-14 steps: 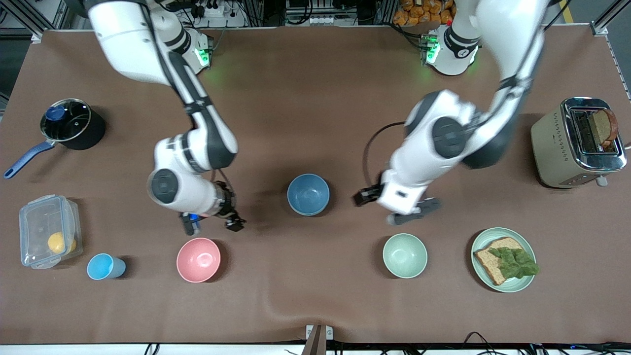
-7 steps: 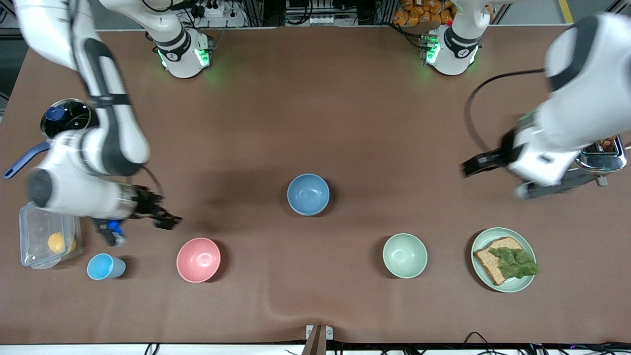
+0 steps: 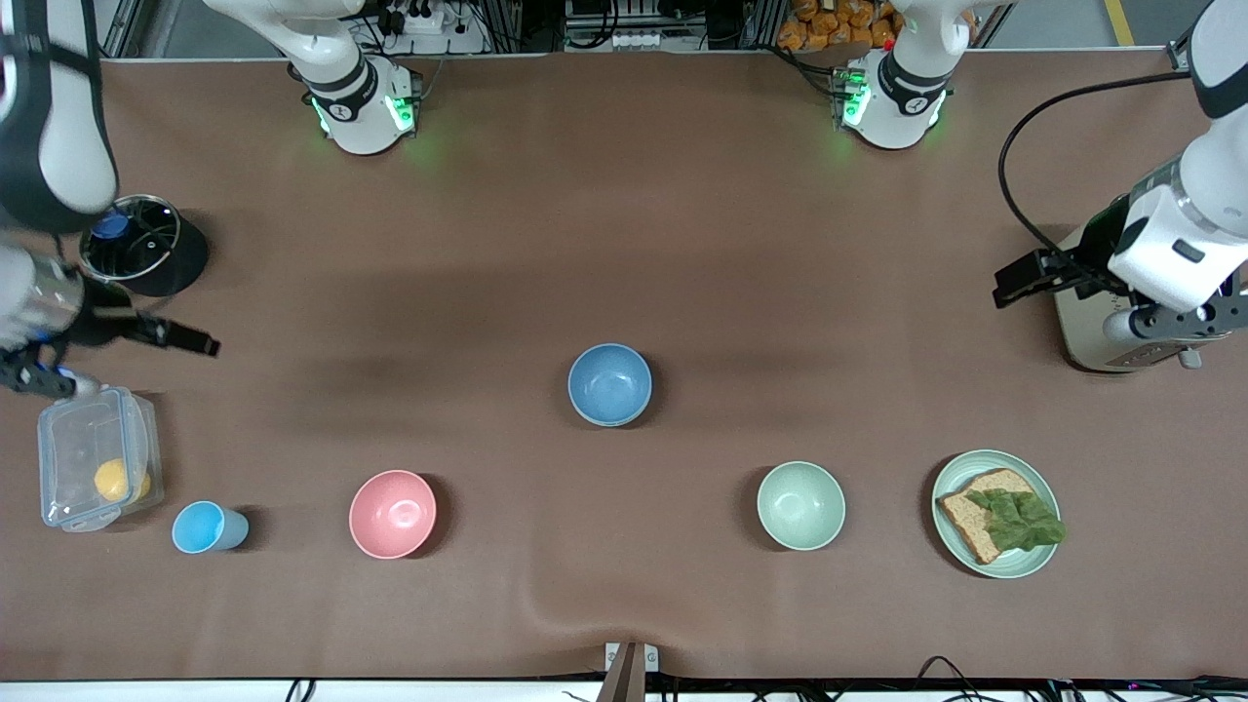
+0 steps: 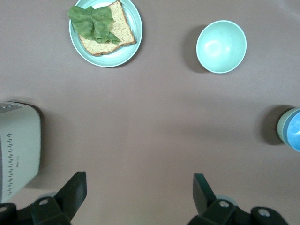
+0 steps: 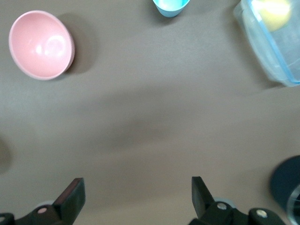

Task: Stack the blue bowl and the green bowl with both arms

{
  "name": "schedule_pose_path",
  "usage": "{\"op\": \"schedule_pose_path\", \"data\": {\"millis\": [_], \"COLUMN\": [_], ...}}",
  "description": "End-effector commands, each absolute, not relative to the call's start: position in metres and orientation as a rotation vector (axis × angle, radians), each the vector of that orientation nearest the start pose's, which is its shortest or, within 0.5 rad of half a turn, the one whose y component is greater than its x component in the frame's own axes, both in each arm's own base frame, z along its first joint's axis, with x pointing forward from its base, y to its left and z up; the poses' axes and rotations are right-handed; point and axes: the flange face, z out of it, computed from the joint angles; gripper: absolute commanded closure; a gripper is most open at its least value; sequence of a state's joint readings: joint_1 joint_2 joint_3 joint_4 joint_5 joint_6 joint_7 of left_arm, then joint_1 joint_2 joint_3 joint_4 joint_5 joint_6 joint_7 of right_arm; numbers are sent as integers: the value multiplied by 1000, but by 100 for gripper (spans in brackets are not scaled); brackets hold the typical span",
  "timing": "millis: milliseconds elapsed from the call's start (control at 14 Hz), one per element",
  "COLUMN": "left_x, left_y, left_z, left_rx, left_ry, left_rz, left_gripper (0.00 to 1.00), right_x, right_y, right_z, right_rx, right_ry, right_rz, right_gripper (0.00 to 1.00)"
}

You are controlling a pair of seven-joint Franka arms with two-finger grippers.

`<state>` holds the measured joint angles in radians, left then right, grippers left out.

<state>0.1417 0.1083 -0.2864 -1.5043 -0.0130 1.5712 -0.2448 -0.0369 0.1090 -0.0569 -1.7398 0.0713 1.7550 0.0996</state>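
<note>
Two bowls sit apart, unstacked: the blue bowl (image 3: 609,384) mid-table, the green bowl (image 3: 800,505) at its four o'clock, while the left gripper (image 4: 139,187) by the toaster (image 3: 1092,312) and the right gripper (image 5: 138,193) near the pot (image 3: 141,244) hang spread and carrying nothing, leaving both reachable.

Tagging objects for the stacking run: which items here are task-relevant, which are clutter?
Job:
blue bowl, mid-table
green bowl, beside the sandwich plate
left gripper, open, by the toaster
right gripper, open, near the pot

Lying about:
pink bowl
blue cup
plastic container
pot
toaster
sandwich plate
</note>
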Motion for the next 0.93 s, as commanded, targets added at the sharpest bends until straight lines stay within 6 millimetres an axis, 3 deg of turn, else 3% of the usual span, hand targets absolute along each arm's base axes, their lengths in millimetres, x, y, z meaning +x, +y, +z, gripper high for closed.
{"op": "schedule_pose_path", "data": {"millis": [0, 143, 357, 857], "left_x": [558, 554, 549, 544], "left_y": [-71, -70, -68, -70], "left_z": [608, 613, 621, 625], "left_rx": [-3142, -3137, -3133, -3129], "left_ry": [-108, -108, -113, -108], "left_rz": [46, 54, 66, 85], "left_gripper": [0, 0, 0, 0], "right_x": [562, 558, 547, 549], "right_y": [-28, -28, -40, -40], "right_z": [542, 574, 603, 621], "right_rx": [-3159, -3170, -3172, -3159], "right_ry": [191, 125, 76, 90], "right_rz": [111, 119, 63, 30], "right_gripper": [0, 0, 0, 0]}}
